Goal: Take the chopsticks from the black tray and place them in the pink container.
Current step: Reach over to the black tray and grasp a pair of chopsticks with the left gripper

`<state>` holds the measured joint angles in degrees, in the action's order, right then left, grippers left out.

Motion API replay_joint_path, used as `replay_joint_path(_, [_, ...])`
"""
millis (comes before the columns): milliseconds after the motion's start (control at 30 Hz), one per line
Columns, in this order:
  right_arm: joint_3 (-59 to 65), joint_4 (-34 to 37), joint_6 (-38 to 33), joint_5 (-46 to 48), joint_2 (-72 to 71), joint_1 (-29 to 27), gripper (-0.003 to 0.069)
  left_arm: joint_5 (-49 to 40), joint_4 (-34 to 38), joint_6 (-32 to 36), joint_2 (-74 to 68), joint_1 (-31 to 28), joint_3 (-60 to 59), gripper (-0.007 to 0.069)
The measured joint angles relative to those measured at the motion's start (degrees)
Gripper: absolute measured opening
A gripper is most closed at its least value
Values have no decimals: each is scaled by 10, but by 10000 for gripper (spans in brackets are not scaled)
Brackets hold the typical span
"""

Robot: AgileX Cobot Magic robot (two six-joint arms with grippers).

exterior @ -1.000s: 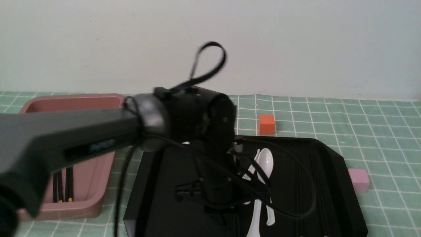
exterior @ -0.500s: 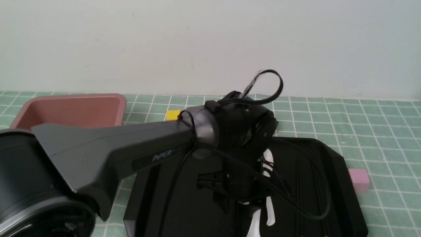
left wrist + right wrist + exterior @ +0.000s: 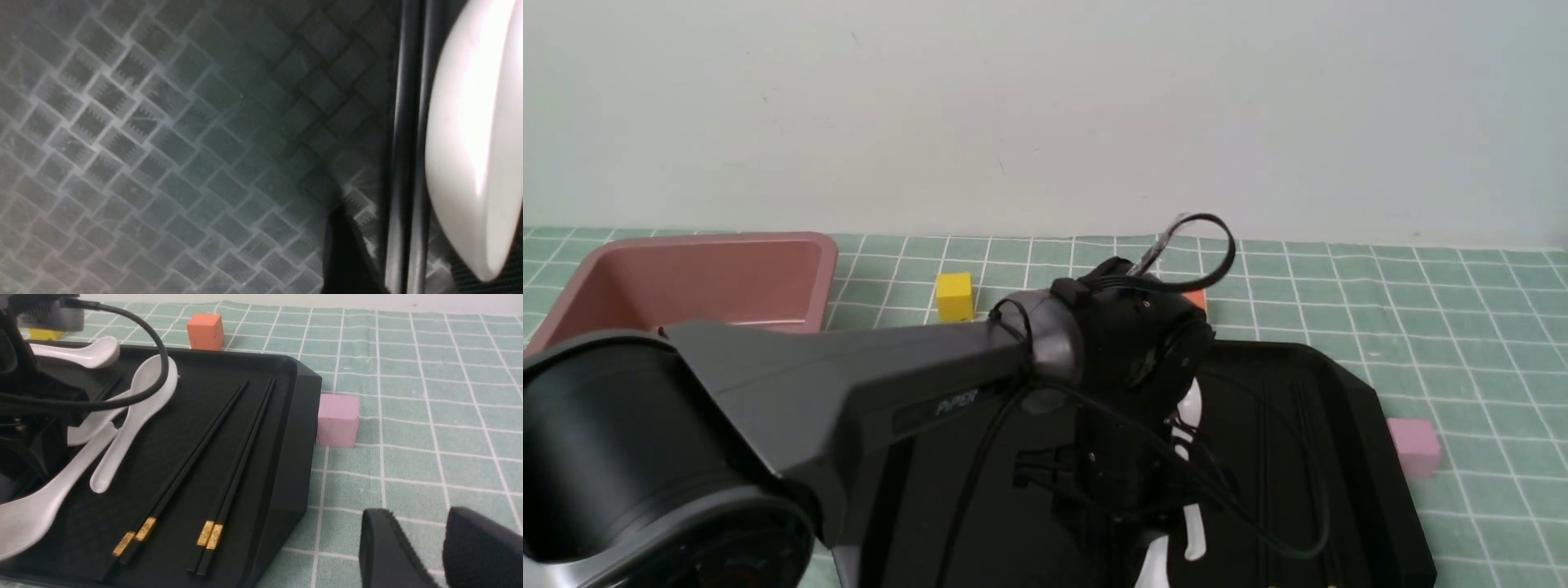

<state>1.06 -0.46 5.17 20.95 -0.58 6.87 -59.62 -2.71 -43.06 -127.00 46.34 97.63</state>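
Front view, left arm (image 3: 890, 384) lower over black tray (image 3: 1339, 457), yellow cube (image 3: 954, 296) uncovered

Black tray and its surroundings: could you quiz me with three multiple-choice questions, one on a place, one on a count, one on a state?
1. The pink cube, relative to the black tray: A inside it; B beside it, on the mat; C under it.
2. Gold-banded ends of chopsticks in the right wrist view: A two; B four; C six.
3. The right gripper: A grips a chopstick; B holds a spoon; C holds nothing.
Answers: B, it stands on the mat by the rim; B, two pairs lie side by side; C, nothing sits between its jaws.
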Motion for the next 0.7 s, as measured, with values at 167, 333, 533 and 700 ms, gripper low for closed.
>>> replay_joint_path(167, [0,0,0,0,0,0,240,3,7,0,-4,1,5,213])
replay_joint_path(333, [0,0,0,0,0,0,240,3,0,-17,-4,3,6,107])
replay_joint_path(533, [0,0,0,0,0,0,240,-61,-65,-28,16,3,-3,109])
replay_joint_path(700, [0,0,0,0,0,0,240,-90,-86,-16,73,-24,-6,109])
